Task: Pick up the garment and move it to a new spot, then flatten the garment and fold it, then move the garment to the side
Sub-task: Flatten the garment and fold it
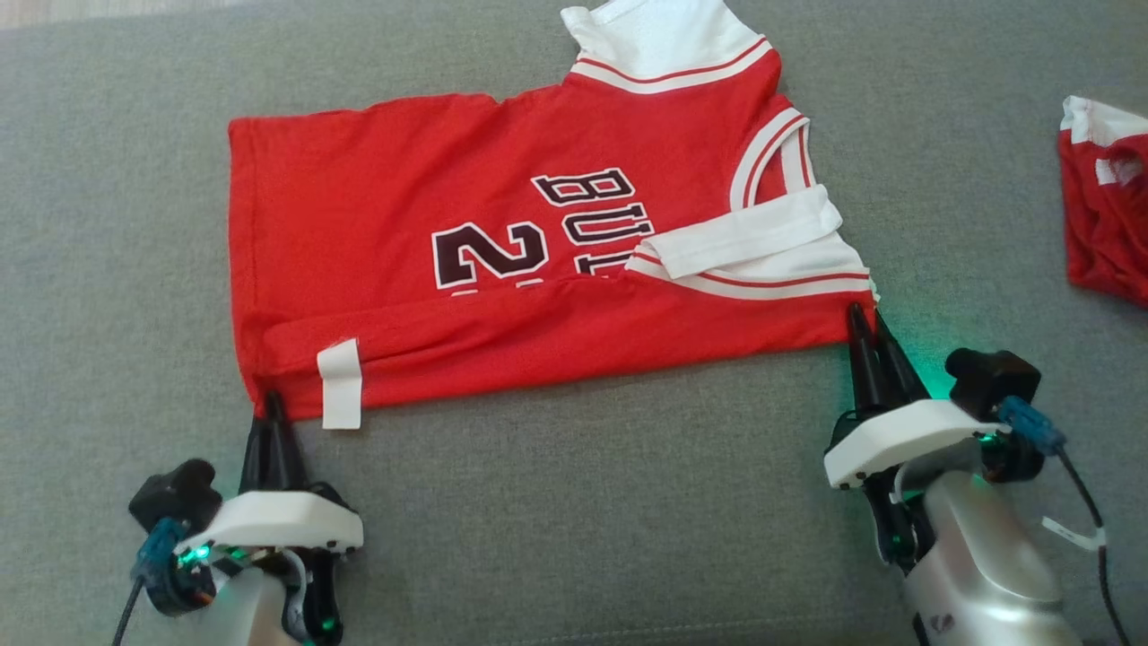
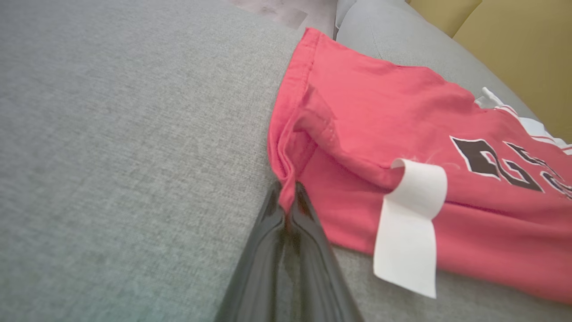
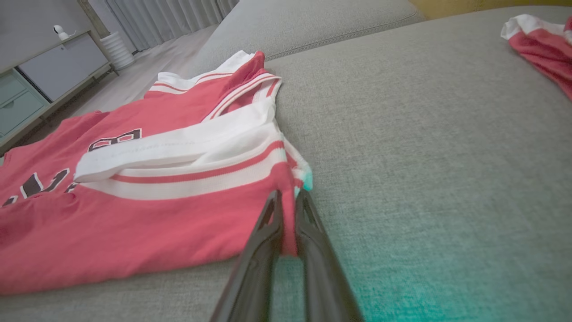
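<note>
The garment (image 1: 404,206) is a red jersey with white trim and dark lettering, lying mostly flat on the grey cushion with its near long edge folded over. My left gripper (image 1: 272,408) is shut on the garment's near left hem corner; the left wrist view shows red cloth (image 2: 380,129) pinched between the dark fingers (image 2: 268,223), beside a white label (image 2: 409,223). My right gripper (image 1: 868,325) is shut on the near right corner by the white and red striped shoulder band (image 3: 187,174), the cloth caught between its fingers (image 3: 313,232).
A second red and white piece of clothing (image 1: 1103,206) lies crumpled at the right edge of the cushion. Bare grey cushion (image 1: 574,502) stretches between my two arms. Beyond the sofa stand a cabinet (image 3: 49,67) and curtains.
</note>
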Controlling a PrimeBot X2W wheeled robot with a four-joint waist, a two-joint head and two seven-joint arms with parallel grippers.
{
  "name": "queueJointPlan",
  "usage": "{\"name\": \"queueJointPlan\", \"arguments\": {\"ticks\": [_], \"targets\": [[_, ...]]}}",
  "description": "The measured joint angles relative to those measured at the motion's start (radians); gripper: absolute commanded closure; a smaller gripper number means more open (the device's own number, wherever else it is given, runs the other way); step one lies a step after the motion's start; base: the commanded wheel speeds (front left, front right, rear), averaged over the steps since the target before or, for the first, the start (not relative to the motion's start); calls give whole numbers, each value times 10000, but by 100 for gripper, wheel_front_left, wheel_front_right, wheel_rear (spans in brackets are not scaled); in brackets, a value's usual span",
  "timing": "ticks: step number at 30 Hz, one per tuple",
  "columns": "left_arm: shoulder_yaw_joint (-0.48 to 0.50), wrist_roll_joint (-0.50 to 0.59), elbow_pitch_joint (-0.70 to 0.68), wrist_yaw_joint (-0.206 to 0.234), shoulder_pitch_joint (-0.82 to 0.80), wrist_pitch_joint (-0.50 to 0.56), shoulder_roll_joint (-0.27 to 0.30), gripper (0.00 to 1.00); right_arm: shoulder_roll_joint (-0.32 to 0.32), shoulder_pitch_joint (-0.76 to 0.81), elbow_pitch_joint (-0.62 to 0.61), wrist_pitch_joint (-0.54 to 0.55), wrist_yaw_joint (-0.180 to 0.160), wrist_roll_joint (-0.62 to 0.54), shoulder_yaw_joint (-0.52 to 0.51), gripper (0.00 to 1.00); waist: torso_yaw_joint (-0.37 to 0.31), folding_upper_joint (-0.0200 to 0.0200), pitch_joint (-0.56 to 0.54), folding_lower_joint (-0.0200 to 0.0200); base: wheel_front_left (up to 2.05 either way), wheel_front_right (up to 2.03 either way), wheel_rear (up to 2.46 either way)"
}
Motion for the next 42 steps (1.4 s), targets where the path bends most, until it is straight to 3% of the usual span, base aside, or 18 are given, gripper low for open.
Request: {"name": "queueJointPlan", "arguments": {"ticks": [8, 16, 23, 31, 32, 33, 34, 42], "targets": [[420, -173, -986, -167, -103, 104, -96, 100, 0, -234, 56, 46, 0, 612, -130, 100, 143, 0, -325, 0, 0, 0, 0], [1275, 583, -1214, -328, -1097, 104, -136, 100, -10, -2222, 1009, 347, 0, 1315, 6, 100, 183, 0, -1323, 0, 0, 0, 0], [1049, 178, -422, -357, 764, 105, -136, 100, 2, -700, 1544, 558, 0, 2029, 303, 100, 20, 0, -2044, -1, 0, 0, 0], [311, -570, -253, 52, 2257, 107, -128, 100, 2, 1134, 1501, 556, 0, 2337, 320, 100, -74, 0, -2123, -2, 0, 0, 0], [282, -631, -328, 58, 2358, 107, -127, 68, 0, 1253, 1383, 558, 0, 2378, 378, 70, -77, 0, -2085, -1, 0, 0, 0], [244, -656, -405, 100, 2405, 107, -123, 28, 0, 1321, 1264, 556, 0, 2391, 403, 0, -79, 0, -2043, -1, 0, 0, 0], [215, -650, -489, 148, 2412, 107, -117, 0, -21, 1350, 1112, 556, 0, 2383, 477, 0, -80, 0, -1998, -1, 0, 0, 0], [201, 823, -1068, 113, 1204, 105, -12, 0, -301, 892, 132, 508, 0, 1889, 585, 0, -21, 0, -1411, 1, 0, 0, 0]]}}
